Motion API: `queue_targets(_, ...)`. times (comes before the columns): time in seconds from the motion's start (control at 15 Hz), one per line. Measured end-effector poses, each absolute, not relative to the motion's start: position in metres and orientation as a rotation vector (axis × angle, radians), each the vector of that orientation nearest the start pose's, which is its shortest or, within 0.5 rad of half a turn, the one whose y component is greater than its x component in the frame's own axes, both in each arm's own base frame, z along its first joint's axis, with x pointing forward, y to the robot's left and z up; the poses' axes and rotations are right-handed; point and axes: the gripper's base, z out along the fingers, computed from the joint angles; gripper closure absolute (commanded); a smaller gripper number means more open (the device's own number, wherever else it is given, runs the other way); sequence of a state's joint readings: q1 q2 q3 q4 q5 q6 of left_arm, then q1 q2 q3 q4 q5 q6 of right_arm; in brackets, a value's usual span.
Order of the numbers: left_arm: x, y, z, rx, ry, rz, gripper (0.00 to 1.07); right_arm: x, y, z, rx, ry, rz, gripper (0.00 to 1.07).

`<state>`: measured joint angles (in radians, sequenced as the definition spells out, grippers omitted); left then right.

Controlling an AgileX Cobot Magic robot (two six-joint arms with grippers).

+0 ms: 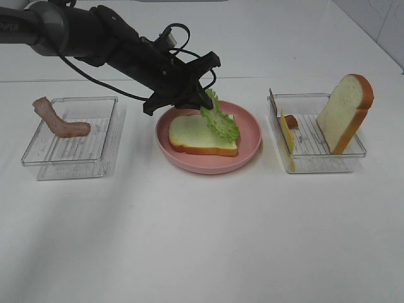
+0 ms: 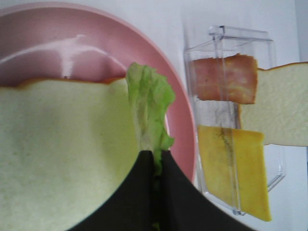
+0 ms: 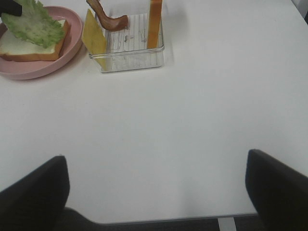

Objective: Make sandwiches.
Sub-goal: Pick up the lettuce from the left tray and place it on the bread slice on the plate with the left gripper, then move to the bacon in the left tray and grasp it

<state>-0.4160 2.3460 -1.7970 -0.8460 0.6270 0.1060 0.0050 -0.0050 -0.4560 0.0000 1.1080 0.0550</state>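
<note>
Your left hand (image 1: 203,95) was clamped on the upper edge of the lettuce leaf (image 1: 221,121); light and floppy, it likely needed only that gentle pinch.

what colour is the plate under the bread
Pink, a plain soft pink with no pattern. The plate shows best in the exterior high view.

The round pink plate (image 1: 208,166) is showing a glossy sheen. On it, the white bread slice with orange-brown crust (image 1: 192,134) is looking creamy, the ruffled lettuce leaf (image 1: 221,121) bright green. Right of the plate, the square cheese slice (image 1: 288,136) is glowing yellow; left, the bacon strip (image 1: 60,123) is looking brownish-pink.
</note>
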Motion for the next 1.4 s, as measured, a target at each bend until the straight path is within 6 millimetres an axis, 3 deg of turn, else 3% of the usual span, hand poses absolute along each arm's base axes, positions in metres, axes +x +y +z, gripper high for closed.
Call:
queue_targets(0.13, 0.450, -0.238, 0.138, -0.086, 2.666, -0.907, 1.07, -0.003, 0.000, 0.261, 0.053, 2.130, 0.035, 0.11)
queue_targets(0.27, 0.449, -0.233, 0.134, -0.084, 2.702, -0.812, 0.89, -0.003, 0.000, 0.261, 0.053, 2.130, 0.035, 0.11)
queue_targets(0.4, 0.451, -0.231, 0.133, -0.073, 2.694, -0.778, 0.56, -0.003, 0.000, 0.261, 0.053, 2.130, 0.035, 0.11)
queue_targets(0.47, 0.451, -0.231, 0.133, -0.068, 2.687, -0.768, 0.04, -0.003, 0.000, 0.261, 0.053, 2.130, 0.035, 0.11)
queue_targets(0.8, 0.449, -0.231, 0.139, 0.004, 2.712, -0.765, 0.06, -0.003, 0.000, 0.261, 0.053, 2.130, 0.035, 0.11)
queue_targets(1.07, 0.449, -0.230, 0.209, 0.188, 2.632, -0.713, 0.06, -0.003, 0.000, 0.261, 0.053, 2.130, 0.035, 0.11)
queue_targets(1.13, 0.446, -0.226, 0.240, 0.279, 2.607, -0.655, 0.06, -0.003, 0.000, 0.261, 0.053, 2.130, 0.035, 0.11)
queue_targets(1.2, 0.442, -0.223, 0.260, 0.336, 2.597, -0.606, 0.06, -0.003, 0.000, 0.261, 0.053, 2.130, 0.035, 0.11)
queue_targets(1.4, 0.433, -0.211, 0.294, 0.447, 2.615, -0.437, 0.06, -0.003, 0.000, 0.261, 0.053, 2.130, 0.035, 0.11)
